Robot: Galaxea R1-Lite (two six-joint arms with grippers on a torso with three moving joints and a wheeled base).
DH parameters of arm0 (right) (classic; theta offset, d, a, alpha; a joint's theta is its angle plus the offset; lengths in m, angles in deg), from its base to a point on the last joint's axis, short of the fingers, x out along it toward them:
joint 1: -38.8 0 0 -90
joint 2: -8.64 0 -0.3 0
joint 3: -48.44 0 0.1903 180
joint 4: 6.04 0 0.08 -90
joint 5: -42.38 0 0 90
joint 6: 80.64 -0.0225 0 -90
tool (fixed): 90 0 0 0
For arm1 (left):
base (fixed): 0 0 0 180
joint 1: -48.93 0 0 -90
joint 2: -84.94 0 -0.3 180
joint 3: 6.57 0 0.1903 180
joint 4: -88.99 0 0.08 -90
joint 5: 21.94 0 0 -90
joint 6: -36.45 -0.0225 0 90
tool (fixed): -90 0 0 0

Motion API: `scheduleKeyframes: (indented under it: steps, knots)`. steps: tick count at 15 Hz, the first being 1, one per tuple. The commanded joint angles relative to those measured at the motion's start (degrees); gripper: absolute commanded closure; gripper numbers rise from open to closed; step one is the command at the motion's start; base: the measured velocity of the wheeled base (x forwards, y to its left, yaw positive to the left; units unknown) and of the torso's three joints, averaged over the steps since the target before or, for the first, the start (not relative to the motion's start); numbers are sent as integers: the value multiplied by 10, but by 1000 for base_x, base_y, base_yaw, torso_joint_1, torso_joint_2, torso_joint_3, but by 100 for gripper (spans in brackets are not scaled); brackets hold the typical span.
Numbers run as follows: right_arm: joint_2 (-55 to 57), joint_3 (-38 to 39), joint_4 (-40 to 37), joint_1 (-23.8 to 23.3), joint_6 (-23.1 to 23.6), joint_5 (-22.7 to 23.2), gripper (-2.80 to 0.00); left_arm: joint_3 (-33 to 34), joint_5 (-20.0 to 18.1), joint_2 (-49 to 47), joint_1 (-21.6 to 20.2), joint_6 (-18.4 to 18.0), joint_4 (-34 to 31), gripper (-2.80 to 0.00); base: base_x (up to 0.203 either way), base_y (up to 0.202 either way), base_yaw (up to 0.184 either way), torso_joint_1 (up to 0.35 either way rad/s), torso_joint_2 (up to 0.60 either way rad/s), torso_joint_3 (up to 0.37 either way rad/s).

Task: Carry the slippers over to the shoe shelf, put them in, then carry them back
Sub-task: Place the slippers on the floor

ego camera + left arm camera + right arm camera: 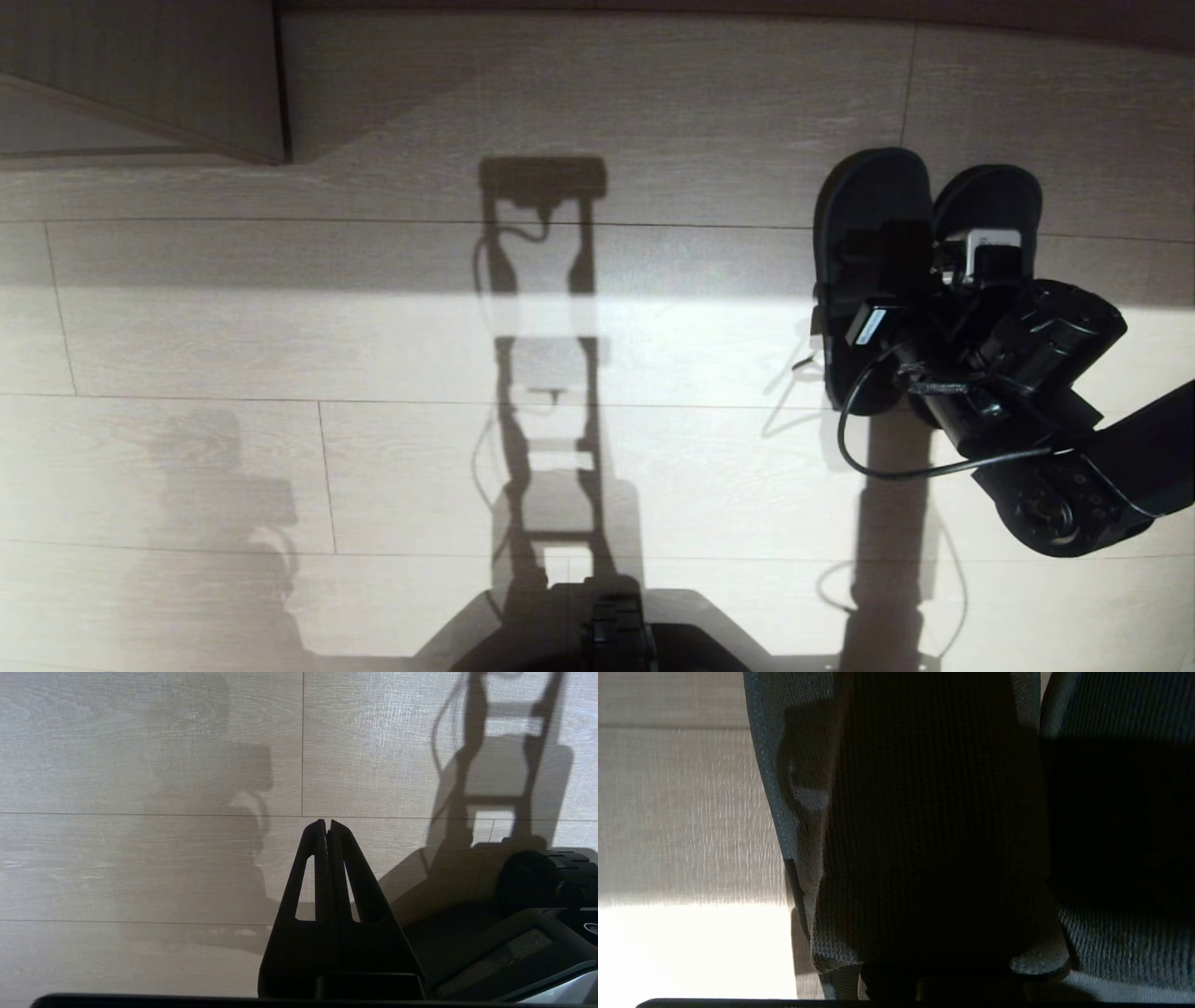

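- Head view: the right pincer (934, 266), at two o'clock, is clamped on the slippers (873, 201), which rest on the floor (280, 373); a beige board corner (187, 84) sits at ten o'clock.
- Left wrist view: the left pincer (327, 826) is parked, fingers together, empty.
- Right wrist view: slipper fabric fills the middle and right of the frame. Judged not mid-carry; which leg is unclear.

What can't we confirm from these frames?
- Right gripper fingers: hidden by wrist and slippers in the head view; the right wrist view shows only slipper fabric and floor.
- Slipper heels: covered by the right arm, head view.
- Shoe shelf: not identifiable; only a board cut off at the corner.
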Motion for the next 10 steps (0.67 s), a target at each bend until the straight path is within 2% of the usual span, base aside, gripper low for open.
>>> scheduleKeyframes:
  steps: [1, 5, 10]
  knots:
    - [2, -8, 4, 0, 0, -2, 0, 0, 0, 1, 0, 0, 0, 0, 0, 0, 0, 0, 0, 0]
    - [-8, 3, -2, 0, 0, -4, 0, 0, 0, 1, 0, 0, 0, 0, 0, 0, 0, 0, 0, 0]
    - [-70, 71, -1, 5, -7, 2, 0, 0, 0, 1, 0, -1, 0, 0, 0, 0, 0, 0, 0, 0]
